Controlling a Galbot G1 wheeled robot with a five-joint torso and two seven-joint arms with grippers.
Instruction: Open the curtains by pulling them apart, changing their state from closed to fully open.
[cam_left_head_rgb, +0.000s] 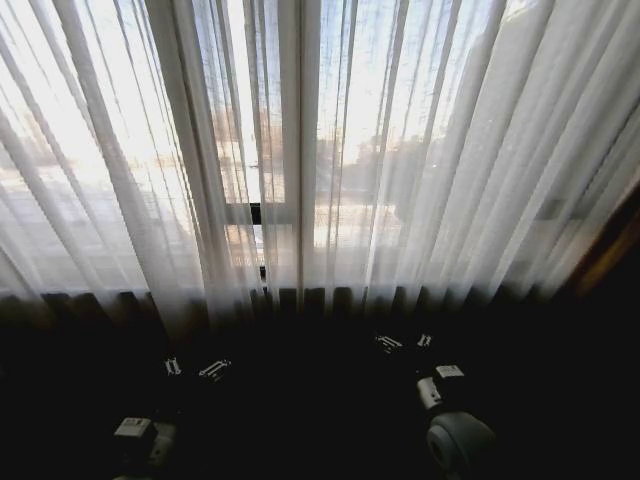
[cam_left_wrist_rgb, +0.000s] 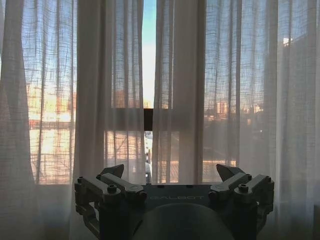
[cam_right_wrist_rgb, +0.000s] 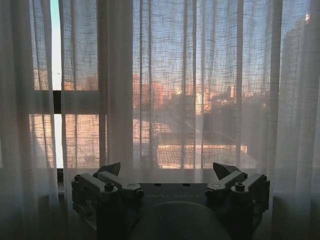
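Head view: curtains (cam_left_head_rgb: 400, 160) hang closed ahead, narrow slit at centre seam; left gripper (cam_left_head_rgb: 193, 368) and right gripper (cam_left_head_rgb: 404, 342) low in shadow, short of fabric.
Left wrist view: left gripper (cam_left_wrist_rgb: 170, 174) fingers spread, empty; seam straight ahead.
Right wrist view: right gripper (cam_right_wrist_rgb: 167, 172) spread, empty; right panel ahead.

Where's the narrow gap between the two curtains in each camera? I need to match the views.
Head view: gap left of centre, between the curtains.
Left wrist view: gap near centre, above the open left end effector.
Right wrist view: gap near the picture's edge.
Shared landmark: the dark window bar crossing the gap.
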